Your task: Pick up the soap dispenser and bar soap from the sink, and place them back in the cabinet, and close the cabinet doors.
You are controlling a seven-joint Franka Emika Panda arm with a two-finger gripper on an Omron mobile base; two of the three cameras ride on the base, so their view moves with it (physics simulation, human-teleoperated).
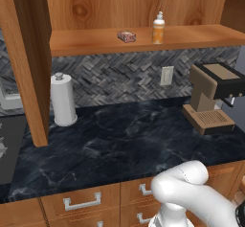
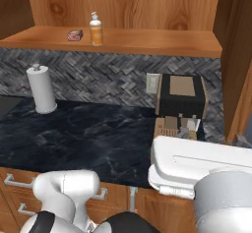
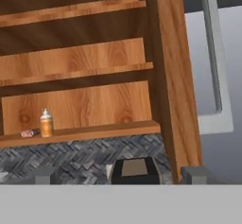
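Hand view looks back at the cabinet from a distance, and what matters next is the open door: it stands edge-on as a tall brown slab rising through the right of the picture, its long axis near upright and leaning slightly with the camera's roll. It lies ahead of the jaws and toward their right-hand tip; the other tip sits far across the frame, so the jaws stand wide apart with nothing between them.

Both soaps already rest on the lowest shelf. The soap dispenser is a small amber bottle with a white pump, standing upright. The bar soap, a low reddish-brown block with a paler face, lies just beside the dispenser and apart from it, on the side toward the paper-towel roll. In the left base view a second door hangs open at the left, past the roll.

Judging from this, only closing the doors is left. I would guess the door near the hand comes first, pushed on its broad face; a large grey handle shows on its right side. On the dark marble counter below, the coffee machine looks clear of the door's swing, though that is hard to judge
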